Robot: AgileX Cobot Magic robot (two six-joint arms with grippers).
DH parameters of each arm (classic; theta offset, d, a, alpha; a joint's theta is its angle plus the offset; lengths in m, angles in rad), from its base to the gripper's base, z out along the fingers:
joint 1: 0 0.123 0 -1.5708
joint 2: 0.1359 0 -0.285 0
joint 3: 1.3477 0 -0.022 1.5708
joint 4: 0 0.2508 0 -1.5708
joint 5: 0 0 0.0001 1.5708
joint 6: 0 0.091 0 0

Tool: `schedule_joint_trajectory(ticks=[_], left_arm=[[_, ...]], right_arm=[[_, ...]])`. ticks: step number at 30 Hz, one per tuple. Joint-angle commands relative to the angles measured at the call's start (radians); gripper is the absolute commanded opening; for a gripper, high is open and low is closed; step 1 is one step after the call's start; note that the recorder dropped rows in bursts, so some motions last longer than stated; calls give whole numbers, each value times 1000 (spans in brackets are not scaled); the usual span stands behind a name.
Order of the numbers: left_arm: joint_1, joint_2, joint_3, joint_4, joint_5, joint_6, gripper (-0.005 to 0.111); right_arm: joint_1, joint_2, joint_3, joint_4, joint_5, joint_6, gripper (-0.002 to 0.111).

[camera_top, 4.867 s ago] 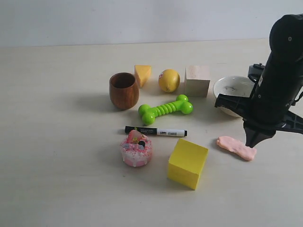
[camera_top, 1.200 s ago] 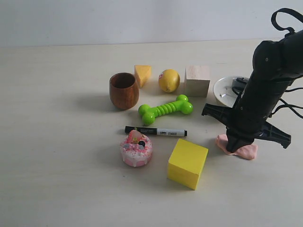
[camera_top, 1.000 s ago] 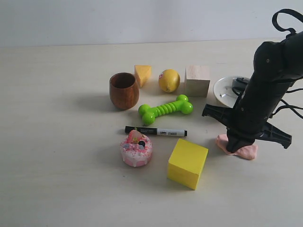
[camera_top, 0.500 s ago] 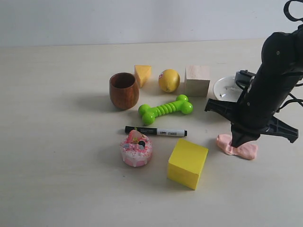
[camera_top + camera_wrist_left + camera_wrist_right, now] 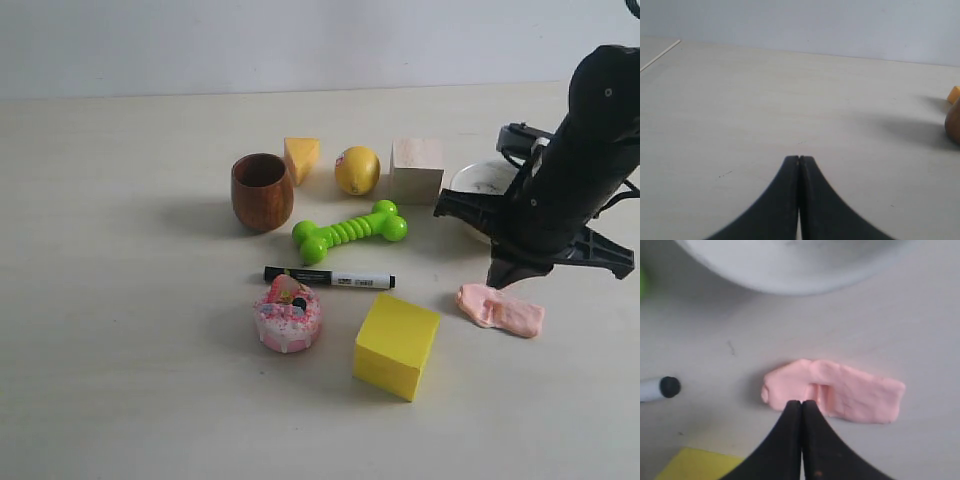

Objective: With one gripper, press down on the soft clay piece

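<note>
The soft clay piece [image 5: 501,309] lies flat on the table at the right, salmon pink, with a pressed dent near its left half [image 5: 837,391]. My right gripper [image 5: 498,282] hangs just above the clay's left end, jaws shut and empty, the tip [image 5: 801,403] clear of the putty. In the left wrist view my left gripper [image 5: 799,159] is shut with nothing in it, over bare table; the exterior view does not show it.
A white bowl [image 5: 478,182] sits behind the right arm. A yellow cube [image 5: 397,345] stands left of the clay. Farther left are a black-and-white marker [image 5: 330,277], pink cake toy [image 5: 288,315], green bone toy [image 5: 350,232], wooden cup [image 5: 262,191], cheese wedge, lemon and wooden block [image 5: 416,170].
My right gripper, pressed into the clay a second ago, has lifted up and back off it. The clay stays put with a dent where the tip was.
</note>
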Motion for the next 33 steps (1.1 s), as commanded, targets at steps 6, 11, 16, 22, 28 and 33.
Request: schedule_joint_trajectory(ticks=[6, 11, 16, 22, 28, 33], left_arm=[[-5, -7, 0, -8, -10, -3, 0], [-5, -7, 0, -8, -10, -3, 0], [-5, -7, 0, -8, -10, -3, 0], [-5, -7, 0, -8, -10, -3, 0], [-5, -7, 0, -8, -10, -3, 0], [-5, -7, 0, -8, -10, -3, 0]], right_arm=[[-1, -262, 1, -16, -64, -154, 0], [-1, -431, 1, -47, -86, -203, 0], [-1, -597, 1, -88, -63, -217, 0], [-1, -804, 1, -86, -33, -217, 0], [-1, -979, 1, -177, -13, -217, 0], [-77, -1126, 27, -288, 39, -227, 0]])
